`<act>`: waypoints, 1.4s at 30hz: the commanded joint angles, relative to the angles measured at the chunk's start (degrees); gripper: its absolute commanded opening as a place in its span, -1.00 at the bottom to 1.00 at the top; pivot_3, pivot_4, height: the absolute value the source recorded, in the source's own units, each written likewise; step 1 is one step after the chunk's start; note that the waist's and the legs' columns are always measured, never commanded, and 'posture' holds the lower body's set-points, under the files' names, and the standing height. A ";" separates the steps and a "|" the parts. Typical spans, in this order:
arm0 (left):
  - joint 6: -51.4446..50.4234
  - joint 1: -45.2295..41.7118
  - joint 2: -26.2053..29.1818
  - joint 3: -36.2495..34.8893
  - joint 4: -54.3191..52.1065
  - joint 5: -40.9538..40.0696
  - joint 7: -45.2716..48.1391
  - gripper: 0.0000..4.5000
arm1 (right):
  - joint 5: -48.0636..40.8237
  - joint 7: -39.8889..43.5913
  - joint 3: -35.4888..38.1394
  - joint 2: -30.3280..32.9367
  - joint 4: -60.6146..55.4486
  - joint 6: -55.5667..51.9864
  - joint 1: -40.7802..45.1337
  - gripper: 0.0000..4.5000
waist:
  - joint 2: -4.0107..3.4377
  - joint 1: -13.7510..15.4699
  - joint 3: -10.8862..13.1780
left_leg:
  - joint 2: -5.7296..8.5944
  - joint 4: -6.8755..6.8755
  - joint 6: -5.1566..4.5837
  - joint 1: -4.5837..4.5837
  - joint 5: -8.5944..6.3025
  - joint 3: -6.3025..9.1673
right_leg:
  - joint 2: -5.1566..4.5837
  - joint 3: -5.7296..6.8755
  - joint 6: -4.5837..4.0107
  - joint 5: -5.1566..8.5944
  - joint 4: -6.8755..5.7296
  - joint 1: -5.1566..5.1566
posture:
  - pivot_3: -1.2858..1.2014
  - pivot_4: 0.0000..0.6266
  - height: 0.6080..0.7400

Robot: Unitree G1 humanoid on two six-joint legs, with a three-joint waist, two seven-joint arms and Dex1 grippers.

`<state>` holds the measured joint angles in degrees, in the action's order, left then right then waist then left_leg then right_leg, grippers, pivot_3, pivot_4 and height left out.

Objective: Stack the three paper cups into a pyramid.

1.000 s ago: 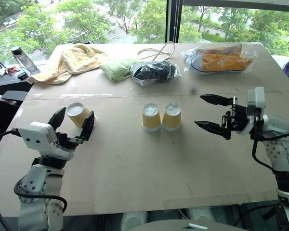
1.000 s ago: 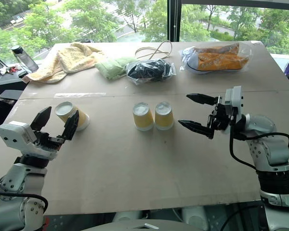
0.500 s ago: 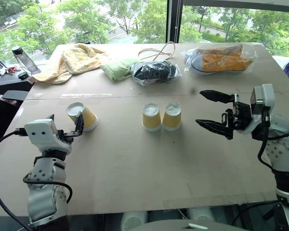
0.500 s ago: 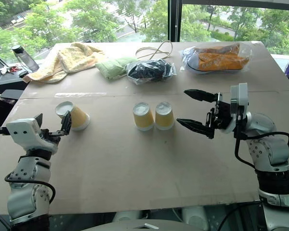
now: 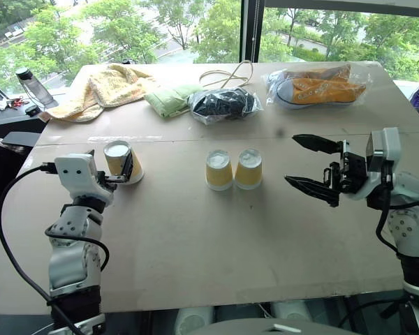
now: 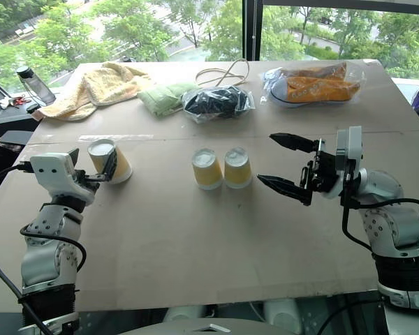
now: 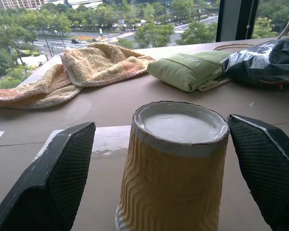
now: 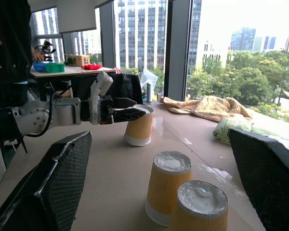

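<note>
Three yellow-orange paper cups stand upside down on the table (image 5: 195,244). Two of the cups (image 5: 219,169) (image 5: 249,168) sit side by side, touching, at the table's middle. The other cup (image 5: 121,162) stands apart at the left. My left gripper (image 5: 113,166) is open, with one black finger on each side of this cup (image 7: 176,168) near its white base; no finger visibly presses it. My right gripper (image 5: 290,159) hovers open to the right of the pair, fingers pointing toward them, with nothing between them. The pair (image 8: 171,192) also appears in the right wrist view.
Along the far side lie a yellow towel (image 5: 101,87), a green pouch (image 5: 169,98), a black bag (image 5: 225,103), a looped cord (image 5: 227,73) and bagged orange shoes (image 5: 320,85). A bottle (image 5: 33,86) stands on a side surface at the left. A person (image 8: 9,53) stands beyond the table's left edge.
My left gripper has moved forward, so its open fingers now straddle the left cup, which looks more upright. The right gripper has kept its place.
</note>
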<state>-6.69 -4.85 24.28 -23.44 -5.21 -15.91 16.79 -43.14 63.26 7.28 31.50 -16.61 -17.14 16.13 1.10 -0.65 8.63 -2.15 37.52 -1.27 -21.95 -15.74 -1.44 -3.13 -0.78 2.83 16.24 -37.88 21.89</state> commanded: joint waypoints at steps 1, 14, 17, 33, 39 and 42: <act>0.93 -0.64 1.35 0.38 2.28 1.54 0.21 1.00 | -0.37 0.08 1.40 0.32 -1.85 1.34 -0.06 0.98 | -0.01 0.01 0.00 | 0.00 0.00 0.00 0.01 0.00 0.00 | 0.00 0.00 0.00 0.00 0.00 0.00 | 0.03 -0.52 1.00; 8.83 0.43 -0.52 0.40 1.74 0.78 0.83 1.00 | -0.13 0.91 1.37 0.04 -1.06 3.05 -1.50 0.98 | 0.00 0.00 0.00 | -0.01 0.00 0.00 -0.01 0.00 0.00 | -0.18 0.00 0.00 0.00 0.02 0.00 | 0.03 -0.52 1.00; 12.33 0.57 -1.03 0.10 2.01 0.89 0.96 1.00 | -0.05 1.11 1.23 -0.09 -0.85 3.56 -2.00 0.98 | 0.00 0.05 0.00 | -0.01 0.00 0.00 -0.03 0.00 0.01 | -0.21 0.03 0.00 0.00 0.03 0.00 | 0.03 -0.52 1.00; 10.44 -1.08 -1.44 0.61 6.82 0.13 -0.47 1.00 | 1.11 1.72 0.83 -0.39 0.69 5.40 -2.04 0.98 | 0.01 0.05 0.00 | 0.01 0.00 0.00 -0.03 0.00 0.03 | -0.02 0.06 0.01 0.00 0.02 0.00 | 0.03 -0.52 1.00; 9.53 -1.77 -1.36 1.41 8.18 0.35 0.08 1.00 | 1.12 1.41 1.18 -0.25 0.39 5.23 -1.97 0.98 | 0.01 0.07 0.00 | 0.01 0.00 0.00 -0.04 0.00 0.03 | -0.02 0.07 0.01 -0.01 0.03 0.00 | 0.03 -0.52 1.00; 10.16 -2.38 -1.41 1.51 8.51 0.26 0.54 1.00 | 1.15 1.37 1.31 -0.14 0.41 5.23 -1.97 0.98 | 0.00 0.07 0.00 | 0.00 0.00 0.00 -0.03 0.00 0.03 | -0.04 0.07 0.01 -0.01 0.02 0.00 | 0.03 -0.52 1.00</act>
<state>2.32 -6.51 22.76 -21.85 3.70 -15.04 17.15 -41.47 64.64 7.27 31.17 -14.79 -12.87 14.04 1.11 -0.59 8.63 -2.15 37.52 -1.26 -21.99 -15.74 -1.40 -3.17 -0.71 2.84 16.23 -37.86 21.89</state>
